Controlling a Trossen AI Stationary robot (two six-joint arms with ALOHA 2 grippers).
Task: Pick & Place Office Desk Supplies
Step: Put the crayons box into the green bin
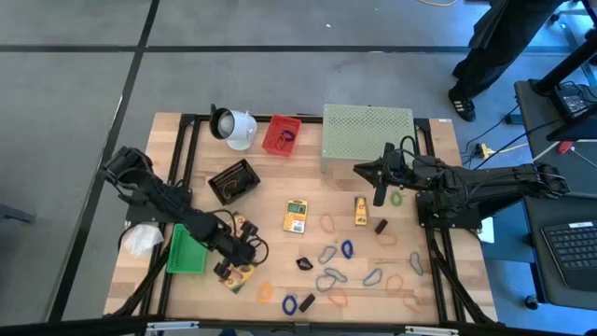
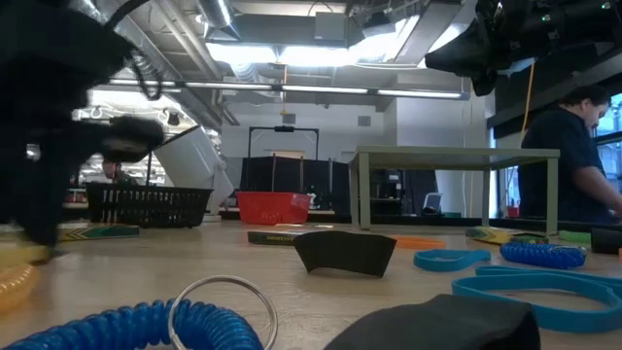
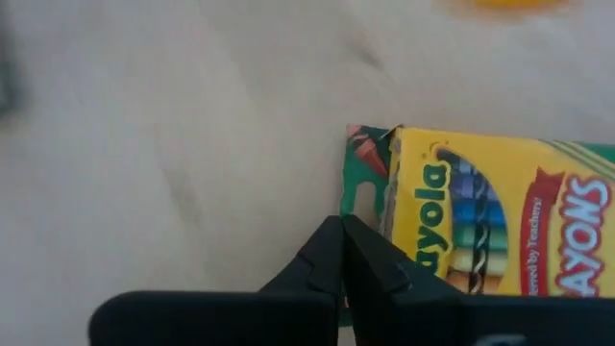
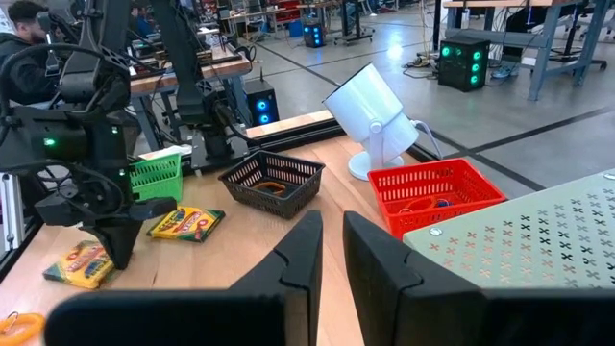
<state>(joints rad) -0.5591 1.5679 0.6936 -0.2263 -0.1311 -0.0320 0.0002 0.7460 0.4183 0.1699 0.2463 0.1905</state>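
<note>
2 dark arms work over a wooden table strewn with desk supplies. The left gripper is down at the near-left part of the table with its fingers pressed together, tips touching; nothing is visibly between them. Just beside those tips lies a crayon box, yellow with a green end flap, printed "Crayola" and "CRAYONS"; smaller lettering on it reads in part "by Teachers". The fingertips meet at the flap end of the box, at its edge rather than around it. A second crayon box lies a little farther from the near edge, and a third lies near the table's centre; its print is illegible.

The right gripper hangs above the far-right part of the table, near the pale green mesh stand, fingers nearly together with a narrow gap, holding nothing.

Coloured rubber-band loops and oval clips lie scattered across the near-right half. A red basket, a black basket and a green basket stand on the left half.
</note>
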